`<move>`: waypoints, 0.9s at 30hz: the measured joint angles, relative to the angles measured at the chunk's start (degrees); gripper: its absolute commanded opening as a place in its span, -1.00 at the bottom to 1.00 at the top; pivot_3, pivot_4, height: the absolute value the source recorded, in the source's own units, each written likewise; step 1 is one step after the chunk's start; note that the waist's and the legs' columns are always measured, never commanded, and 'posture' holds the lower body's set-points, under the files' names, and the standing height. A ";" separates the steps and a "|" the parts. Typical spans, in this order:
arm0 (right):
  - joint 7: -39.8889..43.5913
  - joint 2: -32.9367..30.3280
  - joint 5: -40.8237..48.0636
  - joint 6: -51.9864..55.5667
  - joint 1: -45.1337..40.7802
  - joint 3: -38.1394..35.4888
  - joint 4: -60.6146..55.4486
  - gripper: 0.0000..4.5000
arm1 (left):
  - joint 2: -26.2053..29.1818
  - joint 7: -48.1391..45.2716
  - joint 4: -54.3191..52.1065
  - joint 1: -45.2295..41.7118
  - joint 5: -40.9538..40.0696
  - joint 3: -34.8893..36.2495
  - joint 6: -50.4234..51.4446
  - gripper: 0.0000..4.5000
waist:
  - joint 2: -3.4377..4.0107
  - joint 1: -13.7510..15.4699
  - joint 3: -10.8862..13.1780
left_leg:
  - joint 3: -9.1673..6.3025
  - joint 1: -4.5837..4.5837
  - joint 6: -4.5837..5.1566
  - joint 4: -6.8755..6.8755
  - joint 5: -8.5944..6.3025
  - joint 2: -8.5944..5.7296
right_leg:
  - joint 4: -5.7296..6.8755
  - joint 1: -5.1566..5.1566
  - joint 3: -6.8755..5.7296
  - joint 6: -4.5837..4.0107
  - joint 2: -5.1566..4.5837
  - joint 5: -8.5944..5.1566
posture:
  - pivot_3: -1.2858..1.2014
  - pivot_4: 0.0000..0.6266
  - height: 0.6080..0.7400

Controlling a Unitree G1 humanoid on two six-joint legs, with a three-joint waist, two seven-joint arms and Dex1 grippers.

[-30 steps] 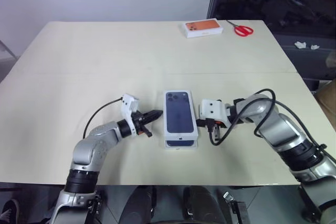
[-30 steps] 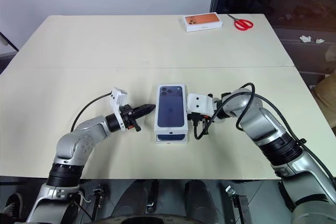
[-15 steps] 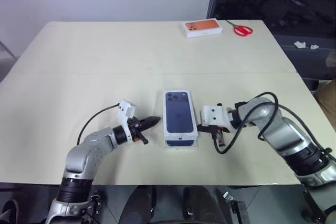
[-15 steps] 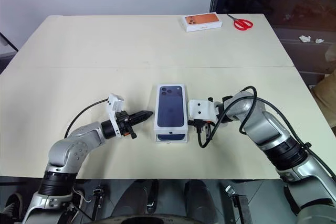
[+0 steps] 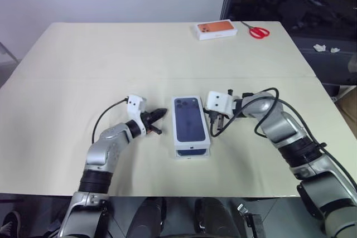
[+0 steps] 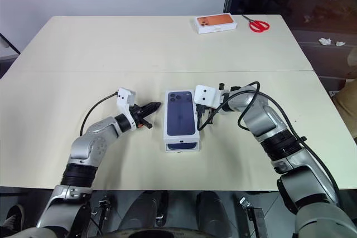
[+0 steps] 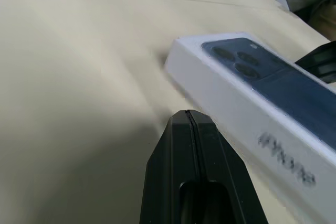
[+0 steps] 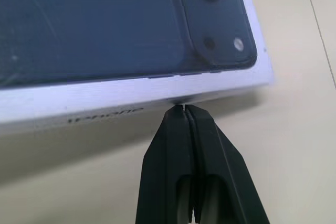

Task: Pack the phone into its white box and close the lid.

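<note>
Right wrist view: the right gripper (image 8: 185, 109), pinched shut and empty, is set against the lid (image 5: 191, 122), apparently to square it over the white box (image 5: 192, 152); the left gripper (image 7: 189, 115), likewise closed and empty, is out of this view, on the opposite side of the box

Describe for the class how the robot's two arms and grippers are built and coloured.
Both arms are silver-grey metal with black joint bands. Each wrist carries a white camera block and a looping black cable. The left gripper and right gripper each end in two black, tapering fingers.
</note>
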 measured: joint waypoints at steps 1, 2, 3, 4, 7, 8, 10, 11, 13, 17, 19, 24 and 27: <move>0.00 0.08 -0.01 0.14 0.01 0.00 0.00 -0.98 | -0.61 -0.19 0.33 -0.31 0.07 -0.37 -0.03 -1.00 | 0.00 -0.03 0.00 | 0.00 0.00 0.00 0.00 0.00 0.00 | 0.00 0.00 0.00 0.00 0.00 0.00 | 0.03 -0.52 1.00; 0.03 0.16 -0.07 0.25 0.04 0.00 -0.02 -0.98 | -1.07 -0.22 0.46 -0.46 0.24 -0.69 -0.12 -1.00 | 0.00 -0.06 0.00 | 0.00 0.00 0.00 0.00 0.00 0.00 | 0.01 0.00 0.00 0.00 0.00 0.00 | 0.03 -0.52 1.00; 0.05 0.08 -0.10 0.40 0.07 -0.09 0.00 -0.98 | -1.19 -0.25 0.62 -0.58 0.48 -0.77 -0.25 -1.00 | 0.00 -0.06 0.00 | 0.00 0.00 0.00 -0.01 0.00 0.00 | 0.02 -0.01 0.00 0.00 0.01 0.00 | 0.03 -0.52 1.00; 0.11 0.10 -0.07 0.50 0.12 -0.15 -0.08 -0.98 | -1.32 -0.31 0.65 -0.65 0.64 -0.84 -0.26 -1.00 | 0.00 -0.09 0.00 | 0.00 0.00 0.01 -0.01 -0.01 0.00 | 0.03 -0.02 0.00 0.00 0.01 0.00 | 0.03 -0.52 1.00; 0.66 0.08 0.07 1.75 0.44 -0.67 -0.73 -0.98 | -1.77 -0.39 0.63 -0.66 0.73 -0.82 -0.18 -1.00 | 0.00 -0.18 0.00 | 0.00 0.00 0.03 -0.01 -0.01 0.00 | 0.04 -0.02 0.00 0.00 0.01 0.00 | 0.03 -0.52 1.00; 0.84 0.09 0.11 2.15 0.47 -0.77 -1.02 -0.98 | -1.77 -0.46 0.62 -0.65 0.73 -0.81 -0.15 -1.00 | 0.00 -0.20 0.00 | 0.00 0.00 0.03 -0.01 -0.01 0.00 | 0.04 -0.02 0.00 0.00 0.01 0.00 | 0.03 -0.52 1.00; 1.36 0.04 0.37 3.02 0.58 -1.12 -1.66 -0.98 | -1.64 -0.61 0.34 -0.61 0.74 -0.83 0.06 -1.00 | 0.00 -0.19 0.00 | -0.01 0.00 0.03 -0.01 -0.01 0.01 | 0.04 -0.02 0.00 0.00 0.01 0.00 | 0.03 -0.52 1.00; 1.74 -0.10 0.62 3.23 0.76 -1.28 -2.06 -0.98 | -1.49 -0.73 -0.09 -0.54 0.74 -0.87 0.20 -1.00 | 0.00 -0.19 0.00 | -0.01 0.00 0.03 -0.01 -0.01 0.00 | 0.04 -0.02 0.01 0.00 0.01 0.00 | 0.03 -0.52 1.00; 2.63 -0.43 1.18 3.86 1.44 -1.75 -3.39 -0.98 | -0.77 -1.18 -2.29 0.42 0.61 -0.89 1.06 -1.00 | 0.00 -0.23 0.00 | -0.01 0.00 0.02 -0.01 -0.01 0.01 | 0.04 -0.02 0.01 0.00 0.01 0.00 | 0.03 -0.52 1.00; 3.91 -0.78 2.43 4.96 2.49 -2.74 -5.60 -0.98 | 0.68 -2.24 -6.50 2.71 0.12 -1.04 2.79 -1.00 | 0.00 -0.42 0.00 | -0.01 0.01 0.09 -0.01 -0.05 0.01 | 0.07 -0.03 0.02 0.00 0.01 0.00 | 0.03 -0.52 1.00; 4.52 -1.18 2.78 5.29 3.03 -2.99 -6.56 -0.98 | 1.22 -2.43 -8.28 3.77 0.03 -1.42 3.47 -1.00 | 0.00 -0.40 0.00 | -0.02 0.01 0.09 -0.01 -0.05 0.01 | 0.08 -0.03 0.03 0.00 0.01 0.00 | 0.03 -0.52 1.00; 5.47 -2.00 2.85 5.27 4.46 -3.00 -7.77 -0.98 | 1.66 -3.18 -9.67 6.49 0.01 -2.41 3.93 -1.00 | 0.00 -0.34 0.00 | -0.01 0.01 0.18 -0.01 -0.10 0.01 | 0.07 -0.03 0.03 0.00 0.00 0.00 | 0.03 -0.52 1.00; 5.89 -2.46 2.88 5.38 4.51 -3.00 -8.47 -0.98 | 1.75 -3.18 -10.75 7.34 -0.02 -2.59 4.50 -1.00 | 0.00 -0.33 0.00 | -0.01 0.01 0.18 -0.01 -0.10 0.01 | 0.07 -0.03 0.03 0.00 0.00 0.00 | 0.03 -0.52 1.00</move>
